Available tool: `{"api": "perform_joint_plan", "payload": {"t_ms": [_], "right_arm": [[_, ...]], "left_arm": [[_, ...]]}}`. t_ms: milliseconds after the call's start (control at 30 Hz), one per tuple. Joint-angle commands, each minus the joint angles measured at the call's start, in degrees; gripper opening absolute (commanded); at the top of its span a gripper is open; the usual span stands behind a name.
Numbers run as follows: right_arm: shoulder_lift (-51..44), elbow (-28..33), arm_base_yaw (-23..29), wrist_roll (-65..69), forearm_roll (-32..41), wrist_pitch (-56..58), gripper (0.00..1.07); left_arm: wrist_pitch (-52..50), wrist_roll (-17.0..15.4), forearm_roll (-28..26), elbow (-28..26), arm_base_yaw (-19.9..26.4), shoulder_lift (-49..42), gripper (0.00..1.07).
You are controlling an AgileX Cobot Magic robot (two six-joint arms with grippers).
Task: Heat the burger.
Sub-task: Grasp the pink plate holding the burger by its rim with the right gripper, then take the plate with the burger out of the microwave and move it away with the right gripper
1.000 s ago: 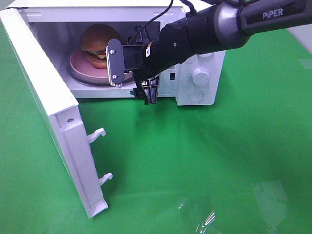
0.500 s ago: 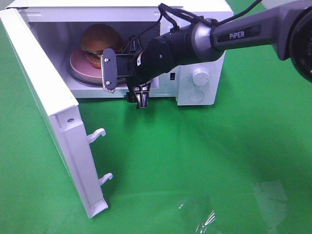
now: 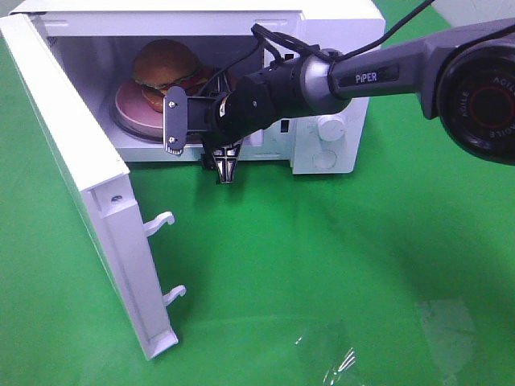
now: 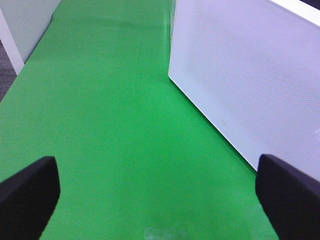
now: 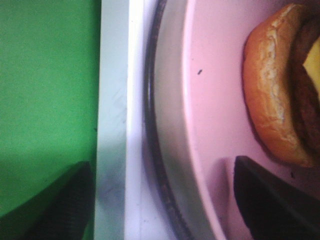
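The burger (image 3: 165,68) sits on a pink plate (image 3: 130,104) inside the open microwave (image 3: 338,24). My right gripper (image 3: 199,146) is at the front of the cavity, just right of the plate, and it is open. In the right wrist view the right gripper (image 5: 160,205) straddles the plate's (image 5: 215,100) rim: one finger over the microwave's sill (image 5: 115,125), the other over the pink surface near the burger (image 5: 277,95). It grips nothing. My left gripper (image 4: 160,195) is open and empty over green cloth; the exterior view does not show it.
The microwave door (image 3: 80,177) swings far out to the left, latch hooks (image 3: 161,221) pointing right. Green cloth fills most of the left wrist view. Two knobs (image 3: 330,126) sit on the panel right of the cavity. Green cloth (image 3: 322,273) covers the table.
My right arm has moved left along the microwave's opening, bringing its gripper closer to the plate's rim. The jaws look slightly narrower. Burger, plate and door have not moved.
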Motion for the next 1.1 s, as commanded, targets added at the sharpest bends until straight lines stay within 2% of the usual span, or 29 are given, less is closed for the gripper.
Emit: {"api": "perform_joint_plan", "payload": {"t_ms": [33,100,133,167,200,233,267,300,333,367,1100], "right_arm": [[0.3,-0.7,0.1,0.7,0.3,0.2,0.59],[0.3,-0.7,0.1,0.7,0.2,0.2,0.54],[0.2,-0.7,0.1,0.7,0.2,0.6,0.43],[0.2,-0.7,0.1,0.7,0.2,0.6,0.43],[0.1,-0.7,0.1,0.7,0.2,0.9,0.29],[0.1,-0.7,0.1,0.7,0.2,0.9,0.29],[0.0,-0.7,0.1,0.1,0.2,1.4,0.17],[-0.1,-0.7,0.1,-0.4,0.2,1.7,0.11],[-0.1,-0.7,0.1,-0.4,0.2,1.7,0.11],[-0.6,-0.6,0.1,-1.5,0.2,2.7,0.00],[-3.8,-0.5,0.7,-8.4,1.4,11.9,0.00]], "left_arm": [[0.0,-0.3,0.3,0.2,0.1,-1.0,0.99],[0.0,-0.3,0.3,0.2,0.1,-1.0,0.99],[0.0,-0.3,0.3,0.2,0.1,-1.0,0.99],[0.0,-0.3,0.3,0.2,0.1,-1.0,0.99],[0.0,-0.3,0.3,0.2,0.1,-1.0,0.99],[0.0,-0.3,0.3,0.2,0.1,-1.0,0.99],[0.0,-0.3,0.3,0.2,0.1,-1.0,0.99],[0.0,-0.3,0.3,0.2,0.1,-1.0,0.99],[0.0,-0.3,0.3,0.2,0.1,-1.0,0.99],[0.0,-0.3,0.3,0.2,0.1,-1.0,0.99],[0.0,-0.3,0.3,0.2,0.1,-1.0,0.99]]}}
